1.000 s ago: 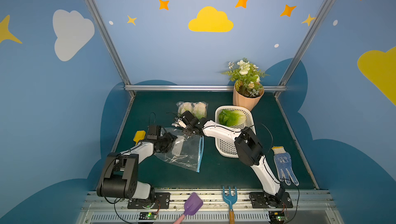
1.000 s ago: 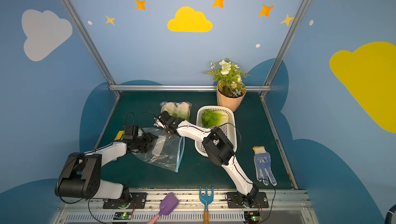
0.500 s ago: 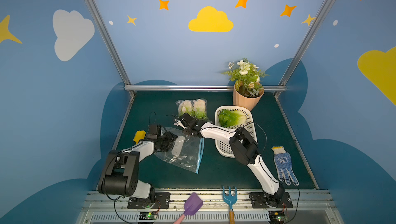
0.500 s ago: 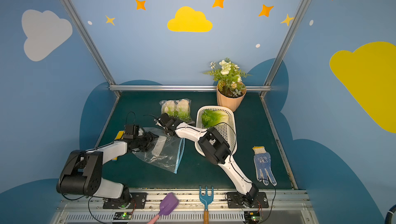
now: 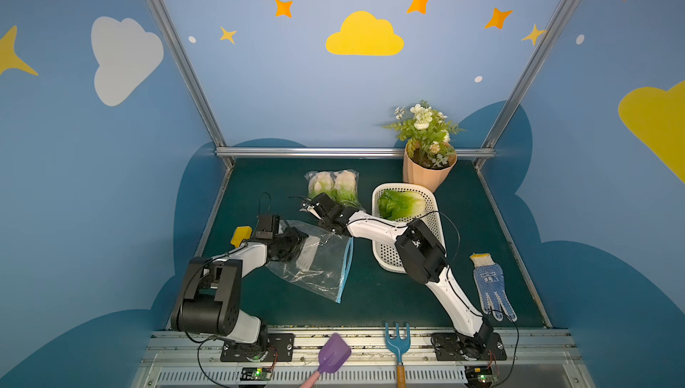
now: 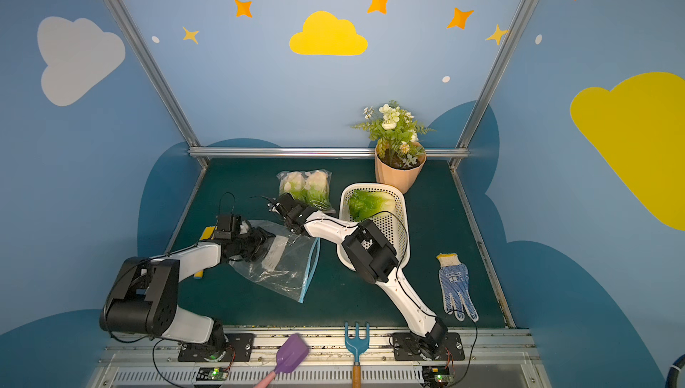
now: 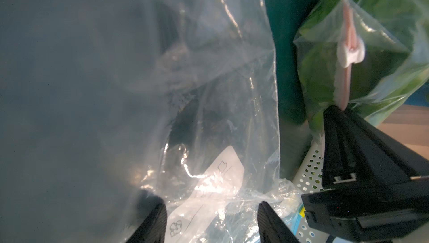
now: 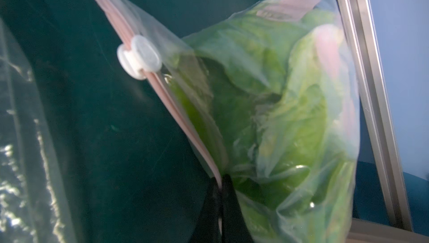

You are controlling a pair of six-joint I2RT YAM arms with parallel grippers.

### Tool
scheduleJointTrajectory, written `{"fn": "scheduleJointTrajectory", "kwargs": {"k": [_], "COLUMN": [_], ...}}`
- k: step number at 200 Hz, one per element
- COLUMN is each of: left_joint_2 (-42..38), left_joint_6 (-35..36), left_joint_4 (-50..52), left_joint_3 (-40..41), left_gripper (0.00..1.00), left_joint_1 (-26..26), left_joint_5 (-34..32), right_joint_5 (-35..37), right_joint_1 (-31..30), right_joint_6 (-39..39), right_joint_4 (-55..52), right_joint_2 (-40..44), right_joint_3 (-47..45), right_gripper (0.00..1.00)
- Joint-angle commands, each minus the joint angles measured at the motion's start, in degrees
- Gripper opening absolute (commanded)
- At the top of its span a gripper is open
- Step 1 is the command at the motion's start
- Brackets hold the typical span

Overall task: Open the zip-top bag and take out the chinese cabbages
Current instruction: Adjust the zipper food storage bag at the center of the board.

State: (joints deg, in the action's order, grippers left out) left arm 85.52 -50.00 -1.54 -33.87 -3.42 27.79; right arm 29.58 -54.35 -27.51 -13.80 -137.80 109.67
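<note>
Right wrist view puts the right gripper (image 8: 220,197) at one end of a pink zip strip (image 8: 181,114). Its 2 black fingers are pressed together on that corner of the zip-top bag (image 8: 267,90), pinching the strip. A white slider (image 8: 139,57) sits on the strip, well apart from the pinched end. Through the clear plastic the chinese cabbages (image 8: 290,125) show as crinkled bright green leaves.

In both top views 2 heads lie side by side inside this bag, whitish stem ends toward the back edge of the desk (image 5: 370,312). The bag lies near the middle of that back edge. Just to its right stands a white perforated basket (image 5: 387,256), holding a 3rd cabbage head (image 5: 400,204) at its far end.

In the left wrist view the left gripper (image 7: 210,204) has its fingers moderately apart. Loose, crumpled film of a 2nd, empty bag (image 7: 185,90) lies between and beyond them, and they are not closed on it. This bag, edged with a blue zip (image 5: 344,271), lies left of the desk's middle, between the 2 arms.

A potted plant (image 5: 426,171) stands at the back right corner, touching the basket's far rim. A blue dotted glove (image 5: 491,286) lies along the right edge. A purple scoop (image 5: 333,354) and a blue hand fork (image 5: 397,341) lie at the front edge. A yellow object (image 5: 241,236) sits near the left edge, beside the left arm.
</note>
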Motion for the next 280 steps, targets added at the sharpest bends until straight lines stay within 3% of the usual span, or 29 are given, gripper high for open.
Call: {"fn": "scheduleJointTrajectory", "kwargs": {"k": [1,69,209,280], "left_joint_2": [2.3,4.9,19.4,18.9], "left_joint_6": [0.2,-3.1,-13.8,-17.3], "left_joint_4": [3.5,1.7,-5.4,-6.7], "left_joint_3": [0.2,-2.8,-13.1,-16.7], "left_gripper": [0.64,0.61,0.58,0.62], "left_joint_1": [-0.2,0.0,0.1,-0.5], "left_joint_5": [-2.2,-5.3,-12.1,-15.2], "right_joint_5": [-0.2,-4.6,-7.3,-11.2], "right_joint_1": [0.6,2.4,2.8,2.4], "right_joint_6": [0.1,-0.4,-6.4,-4.2], "right_joint_4": [-0.1,-4.1,-9.6,-12.6], "right_joint_2": [1.9,12.8,22.7,31.3], "right_joint_3": [1.0,2.8,9.5,6.4], "right_gripper": [0.0,0.0,0.0,0.0]}}
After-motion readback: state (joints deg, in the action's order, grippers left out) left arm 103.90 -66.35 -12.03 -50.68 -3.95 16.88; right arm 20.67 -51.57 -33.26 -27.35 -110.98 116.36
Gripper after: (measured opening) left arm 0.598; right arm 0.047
